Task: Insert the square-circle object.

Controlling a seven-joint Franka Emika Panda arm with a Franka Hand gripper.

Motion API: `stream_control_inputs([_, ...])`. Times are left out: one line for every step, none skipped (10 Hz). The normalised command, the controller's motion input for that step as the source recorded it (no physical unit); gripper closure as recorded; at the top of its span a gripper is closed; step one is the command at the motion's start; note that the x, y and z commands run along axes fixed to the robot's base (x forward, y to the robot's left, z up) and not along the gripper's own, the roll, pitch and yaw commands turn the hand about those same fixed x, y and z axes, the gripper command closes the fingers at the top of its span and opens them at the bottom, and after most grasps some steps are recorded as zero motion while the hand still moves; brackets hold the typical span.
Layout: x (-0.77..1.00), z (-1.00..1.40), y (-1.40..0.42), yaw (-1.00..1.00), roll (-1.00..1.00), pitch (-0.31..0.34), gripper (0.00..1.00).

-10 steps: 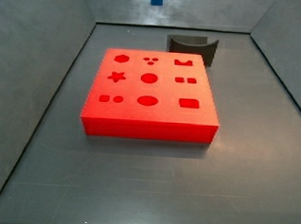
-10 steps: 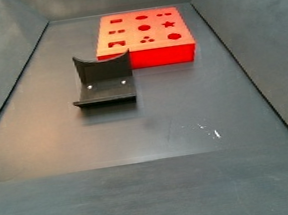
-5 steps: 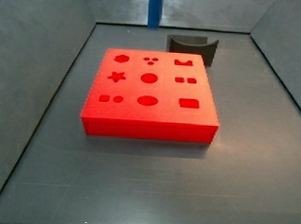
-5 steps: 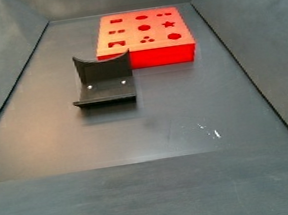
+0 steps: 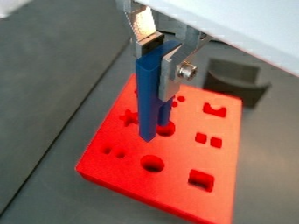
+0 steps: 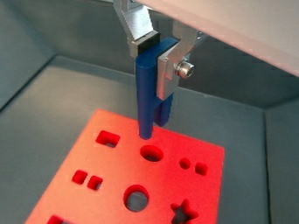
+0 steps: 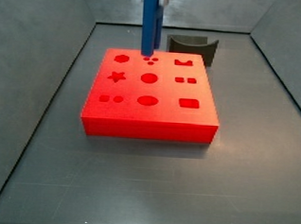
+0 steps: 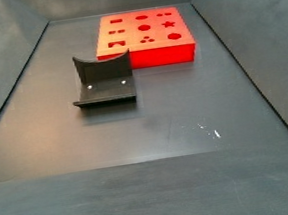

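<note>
Above the red block (image 5: 163, 149), in a wrist view, our gripper (image 5: 160, 54) is clamped on the square-circle object (image 5: 149, 92), a slim blue piece that hangs upright between the silver fingers (image 5: 170, 70). Its lower end sits over the block's top face, near a round hole, though we cannot tell from here whether it touches. The dark grey holder (image 5: 239, 75) stands beyond the block, well apart from the piece.

Seen from the other wrist camera, the gripper (image 6: 156, 54) grips the blue piece (image 6: 149, 87) near its top, and the lower tip hangs above the block (image 6: 128, 175), close to an oval hole in its far row.

From a side view, the blue piece (image 7: 150, 24) comes straight down to the far part of the block (image 7: 151, 93), its tip just at or above the small holes near the far edge; the gripper itself is out of frame. The holder (image 7: 192, 48) sits behind on the worktop (image 7: 239, 166).

Across the opposite side view, the block (image 8: 144, 37) and holder (image 8: 103, 81) show plainly, but the piece is barely visible at the top edge.

We judge pickup done and carry nearly done; fine alignment and pushing in remain.
</note>
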Motion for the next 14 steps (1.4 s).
stream_control_inputs([-0.04,-0.56,0.00,-0.94,-0.11,0.000,1.00])
stream_control_inputs([0.00,-0.59,0.00,-1.00,-0.04,0.030,1.00])
stream_control_inputs([0.00,-0.63,0.00,-1.00,-0.01,0.074,1.00])
stream_control_inputs([0.00,-0.63,0.00,-1.00,-0.01,0.074,1.00])
stream_control_inputs([0.00,-0.64,0.00,-1.00,-0.02,0.076,1.00])
stream_control_inputs([-0.12,-0.13,0.00,-0.93,-0.05,0.004,1.00])
stream_control_inputs([-0.14,0.00,0.00,-0.91,-0.06,-0.017,1.00])
stream_control_inputs([-0.01,0.00,0.00,-1.00,-0.04,-0.060,1.00])
stream_control_inputs([-0.01,0.00,-0.01,-0.96,-0.12,-0.124,1.00])
stream_control_inputs([0.00,0.00,0.00,-0.91,-0.16,-0.186,1.00])
stream_control_inputs([-0.01,0.00,0.00,-0.92,-0.13,-0.181,1.00])
stream_control_inputs([-0.02,-0.05,0.00,-0.91,-0.14,-0.191,1.00])
stream_control_inputs([-0.05,-0.03,0.00,-0.90,-0.13,-0.190,1.00])
stream_control_inputs([-0.06,0.00,0.00,-0.90,-0.10,-0.187,1.00])
